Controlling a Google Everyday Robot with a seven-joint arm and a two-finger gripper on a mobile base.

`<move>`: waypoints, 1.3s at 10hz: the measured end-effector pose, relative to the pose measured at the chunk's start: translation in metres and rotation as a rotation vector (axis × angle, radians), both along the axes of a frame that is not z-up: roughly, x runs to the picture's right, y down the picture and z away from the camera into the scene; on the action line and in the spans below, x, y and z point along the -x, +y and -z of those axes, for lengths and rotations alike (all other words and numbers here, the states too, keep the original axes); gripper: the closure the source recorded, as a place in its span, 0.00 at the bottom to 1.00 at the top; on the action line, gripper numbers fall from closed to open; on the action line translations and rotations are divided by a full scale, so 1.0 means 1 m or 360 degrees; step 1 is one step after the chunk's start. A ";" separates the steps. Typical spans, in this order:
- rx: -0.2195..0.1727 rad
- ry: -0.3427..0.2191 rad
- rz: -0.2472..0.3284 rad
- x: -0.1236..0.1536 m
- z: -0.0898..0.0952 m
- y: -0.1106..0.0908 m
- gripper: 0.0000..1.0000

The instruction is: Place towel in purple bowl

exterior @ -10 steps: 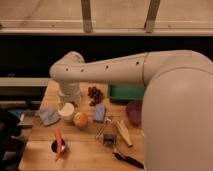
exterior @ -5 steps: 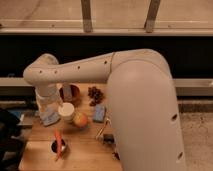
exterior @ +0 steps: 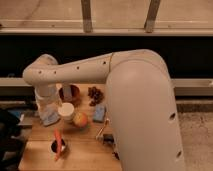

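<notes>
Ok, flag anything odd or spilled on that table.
Nothing spilled. Only oddity: a carrot-like stick leans out of a small dark cup at the table's front left. The gripper is high above the towel, far left; purple bowl not in view.

- No text, label, brand, number or sign can be read anywhere in the view.
- The gripper (exterior: 49,113) hangs at the left of the table (exterior: 85,156), right over the towel (exterior: 51,120), with its jaws apart. No marking on it is legible.
- The robot arm (exterior: 75,70) carries a row of small dark dots along its pale shell. They are plain dots, not letters or numbers.
</notes>
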State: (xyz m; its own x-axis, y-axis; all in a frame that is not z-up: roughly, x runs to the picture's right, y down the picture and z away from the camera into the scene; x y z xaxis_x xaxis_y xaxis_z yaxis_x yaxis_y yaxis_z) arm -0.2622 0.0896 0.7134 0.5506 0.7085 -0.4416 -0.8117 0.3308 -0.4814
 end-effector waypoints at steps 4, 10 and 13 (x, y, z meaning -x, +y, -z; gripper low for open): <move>-0.0068 -0.0202 0.0105 0.065 -0.030 -0.005 0.35; -0.0110 -0.0059 0.0311 0.071 -0.099 0.028 0.35; -0.0060 0.0033 0.0406 0.050 -0.131 0.034 0.35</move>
